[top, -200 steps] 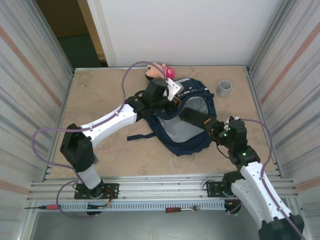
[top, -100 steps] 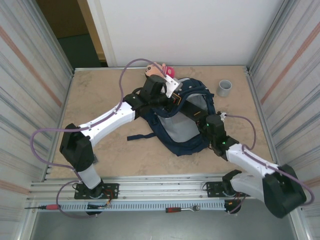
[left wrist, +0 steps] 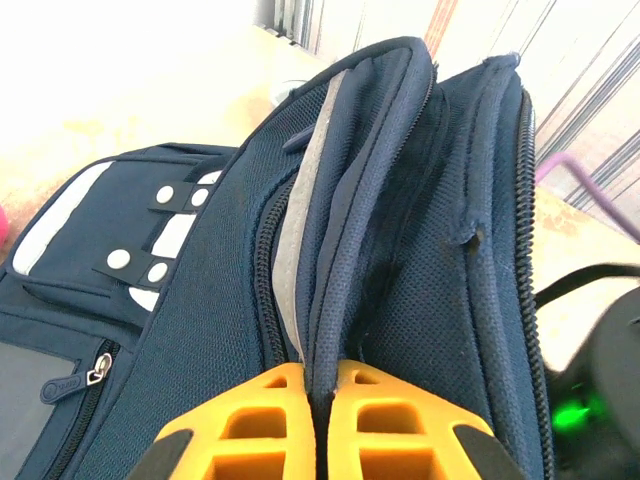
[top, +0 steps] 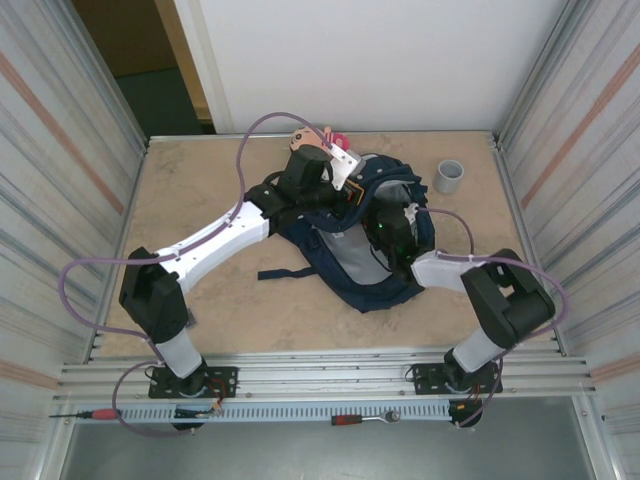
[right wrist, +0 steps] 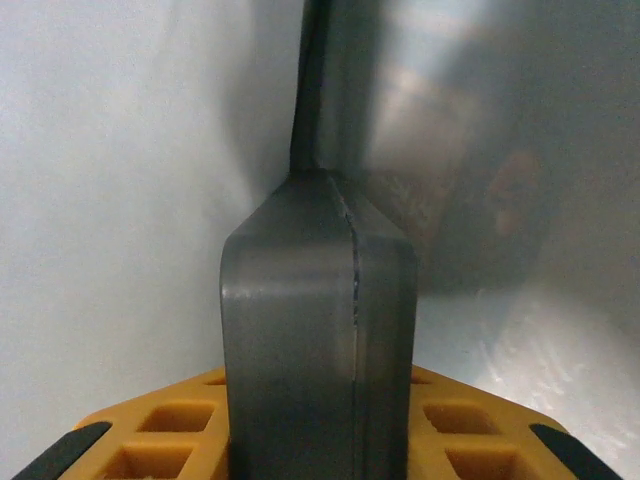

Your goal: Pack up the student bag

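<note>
Student bag (top: 385, 293) lies on the table (top: 200, 200), middle toward the far wall, its mouth gaping; we note the left gripper (left wrist: 322, 375) pinched tight on the navy rim of that opening, fabric squeezed between its yellow fingers; the right gripper (right wrist: 318, 400) sits inside the bag against pale lining, jaws part-way apart and clamped on a dark grey slab (right wrist: 315, 290) between them.

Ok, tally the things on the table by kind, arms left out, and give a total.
Navy backpack: 1
Grey cup: 1
Pink-and-tan toy, partly hidden: 1
Dark flat item in the right gripper: 1
Total: 4
</note>
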`<action>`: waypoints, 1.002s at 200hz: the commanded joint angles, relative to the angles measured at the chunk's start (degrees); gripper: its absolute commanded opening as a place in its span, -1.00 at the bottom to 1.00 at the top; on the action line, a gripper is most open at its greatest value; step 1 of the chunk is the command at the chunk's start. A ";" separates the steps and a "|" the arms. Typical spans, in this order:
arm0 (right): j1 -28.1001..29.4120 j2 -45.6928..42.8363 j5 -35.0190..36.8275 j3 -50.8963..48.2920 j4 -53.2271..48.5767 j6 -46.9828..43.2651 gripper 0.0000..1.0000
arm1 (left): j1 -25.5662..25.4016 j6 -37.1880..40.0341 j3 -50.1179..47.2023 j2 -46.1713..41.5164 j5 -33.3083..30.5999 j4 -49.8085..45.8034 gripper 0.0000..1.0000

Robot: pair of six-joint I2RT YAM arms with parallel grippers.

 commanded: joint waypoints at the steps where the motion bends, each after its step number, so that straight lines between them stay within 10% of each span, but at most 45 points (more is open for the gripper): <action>1: 1.35 2.92 0.33 2.61 2.39 3.06 -0.31 | 0.55 -0.94 4.41 -2.64 1.77 9.79 -1.00; 57: 1.86 0.01 -2.41 0.34 -13.25 6.98 0.32 | 1.25 -1.51 2.26 -2.93 0.80 10.10 -1.00; 140: -0.52 -25.57 -4.31 -7.21 -36.05 2.07 0.40 | 1.68 0.32 -1.67 -3.77 -0.96 8.70 -1.00; 200: -13.69 -55.35 -5.56 -5.09 -62.21 -9.52 0.43 | -0.02 6.09 -7.40 -3.54 0.02 6.09 -1.00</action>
